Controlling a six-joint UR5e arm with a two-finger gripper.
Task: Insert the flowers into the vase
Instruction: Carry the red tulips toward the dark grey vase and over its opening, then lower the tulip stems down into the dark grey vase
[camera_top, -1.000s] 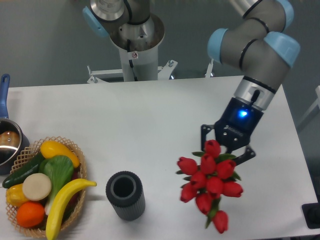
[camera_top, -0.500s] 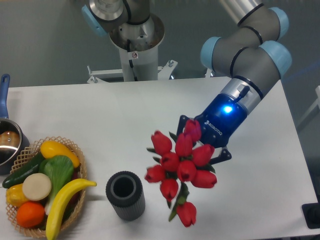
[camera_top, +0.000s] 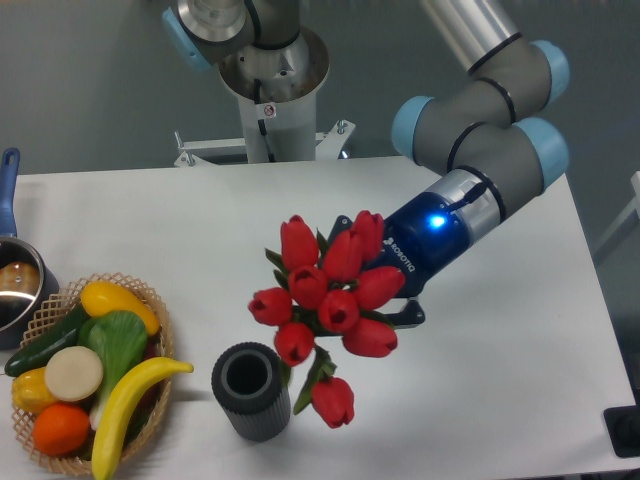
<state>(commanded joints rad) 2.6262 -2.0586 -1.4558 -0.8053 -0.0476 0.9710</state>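
My two-finger gripper pinches the bunch of red artificial tulips, carried just up and right of the dark grey ribbed vase; the hidden stems could miss its mouth, tipping it.

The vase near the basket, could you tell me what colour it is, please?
Dark grey with ribbed sides, the vase in the fixed camera view.

My flowers look smooth, slightly glossy plastic. The vase is matt, ribbed. The basket is woven; the surface smooth, matt white.
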